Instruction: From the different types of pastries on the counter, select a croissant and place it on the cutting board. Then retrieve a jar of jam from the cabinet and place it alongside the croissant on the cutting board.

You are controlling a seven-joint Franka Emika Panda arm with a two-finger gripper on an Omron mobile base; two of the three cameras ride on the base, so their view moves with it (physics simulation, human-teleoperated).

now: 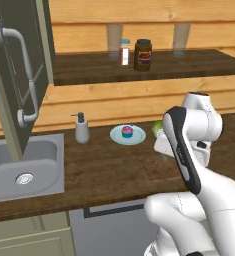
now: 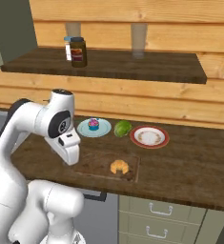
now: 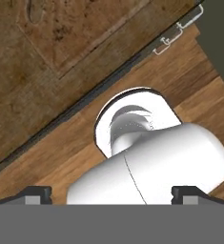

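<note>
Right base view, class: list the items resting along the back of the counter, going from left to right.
Pale blue plate with the cupcake → green fruit → red-rimmed plate.

one croissant [image 2: 119, 167], one cupcake [image 2: 93, 125], two plates [image 2: 149, 137], two jars [image 2: 78, 51].

counter [image 2: 189, 167]: dark grained wood, matt; cutting board [image 2: 96, 164]: similar dark wood; sink [image 1: 19, 167]: brushed steel; croissant [image 2: 119, 167]: golden, flaky; plate [image 2: 149, 137]: glossy
</note>
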